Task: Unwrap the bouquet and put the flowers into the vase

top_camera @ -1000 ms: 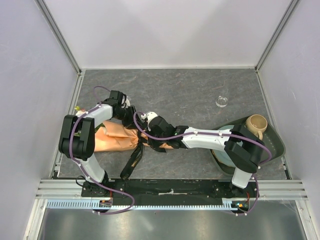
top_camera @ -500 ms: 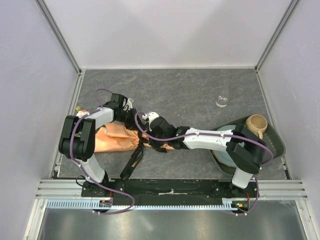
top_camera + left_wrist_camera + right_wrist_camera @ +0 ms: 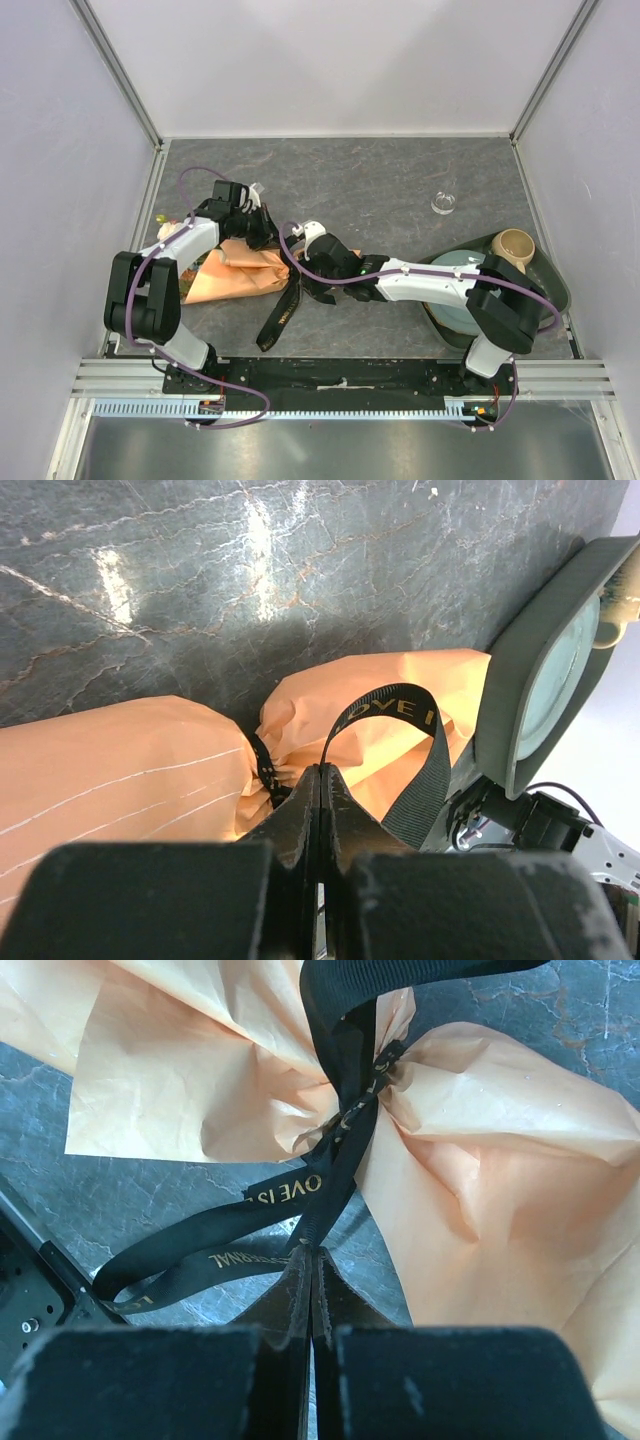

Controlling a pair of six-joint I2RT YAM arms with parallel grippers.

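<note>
Orange-tan paper bouquet (image 3: 215,285), black gold-lettered ribbon (image 3: 290,1190), dark grey marbled table (image 3: 380,180), beige mug (image 3: 515,247).

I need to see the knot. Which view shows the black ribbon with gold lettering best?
Right wrist: the black gold-lettered ribbon shows its cinch and loose tails against the orange-tan kraft paper. Left wrist shows only one loop; the top view just a dark tail.

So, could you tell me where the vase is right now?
In the top view the vase stands alone right of centre near the back of the table, behind and to the left of the tray holding the mug.
</note>
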